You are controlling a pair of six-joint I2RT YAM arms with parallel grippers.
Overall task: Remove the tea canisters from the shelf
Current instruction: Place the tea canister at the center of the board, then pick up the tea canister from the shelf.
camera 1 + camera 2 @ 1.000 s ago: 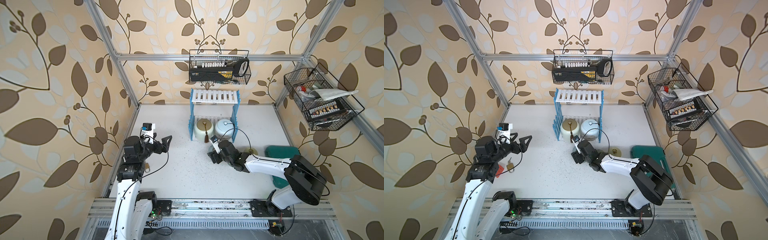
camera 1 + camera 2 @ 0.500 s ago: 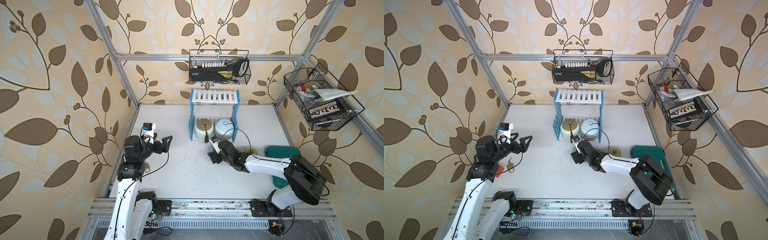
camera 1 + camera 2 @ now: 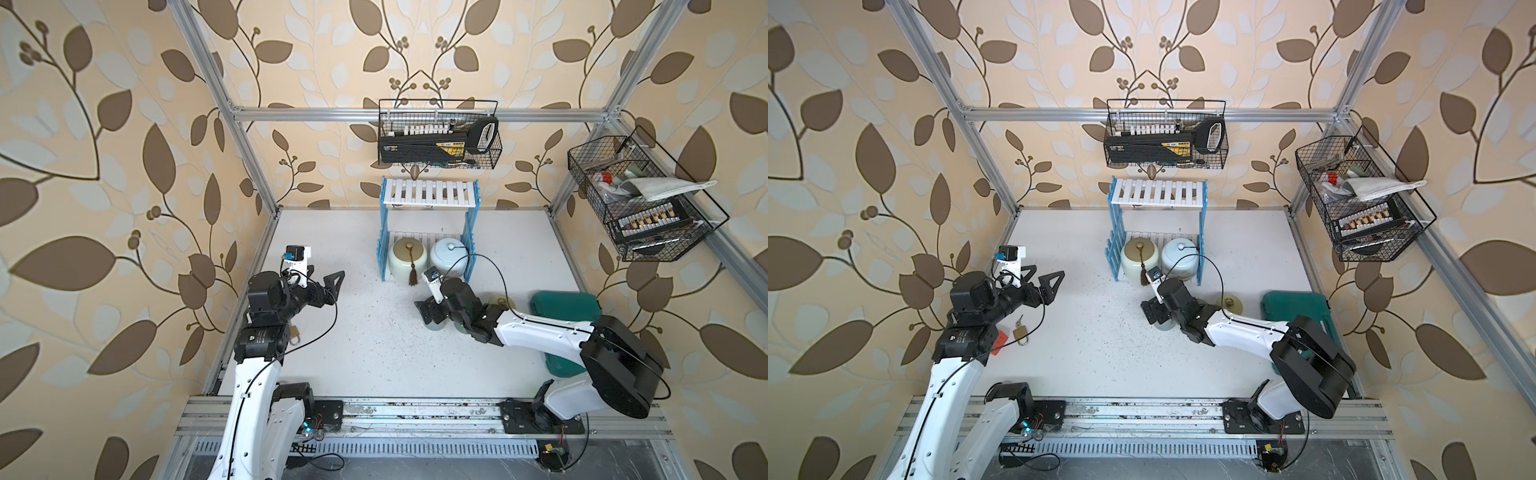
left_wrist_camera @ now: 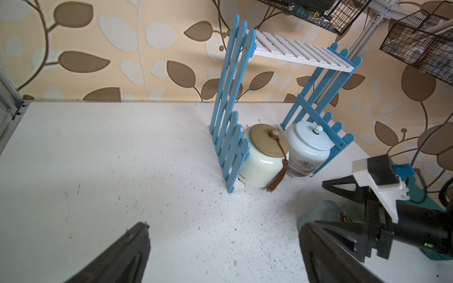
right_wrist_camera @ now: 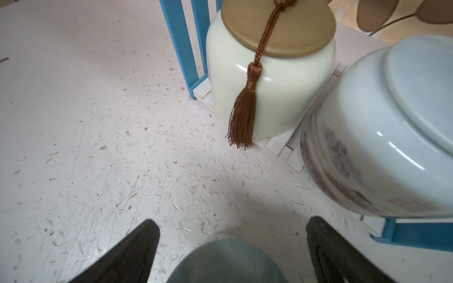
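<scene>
By the surface's right edge we list teal case; left gripper wide, empty; right gripper wide astride light blue canister.

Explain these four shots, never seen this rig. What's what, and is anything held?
Two white robot arms, left and right, sit on a rail at the table front edge, each ending in a two-fingered gripper. The two wide pictures come from one overhead camera pair; the two close ones from cameras on each wrist. The blue-and-white shelf holds a cream jar with tassel and a white-blue jar on its lower tier. Off it, on the table: a yellow-green canister, a teal case, a padlock. The left gripper is open and empty. The right gripper stands open around a light blue canister on the table; nothing is held.
</scene>
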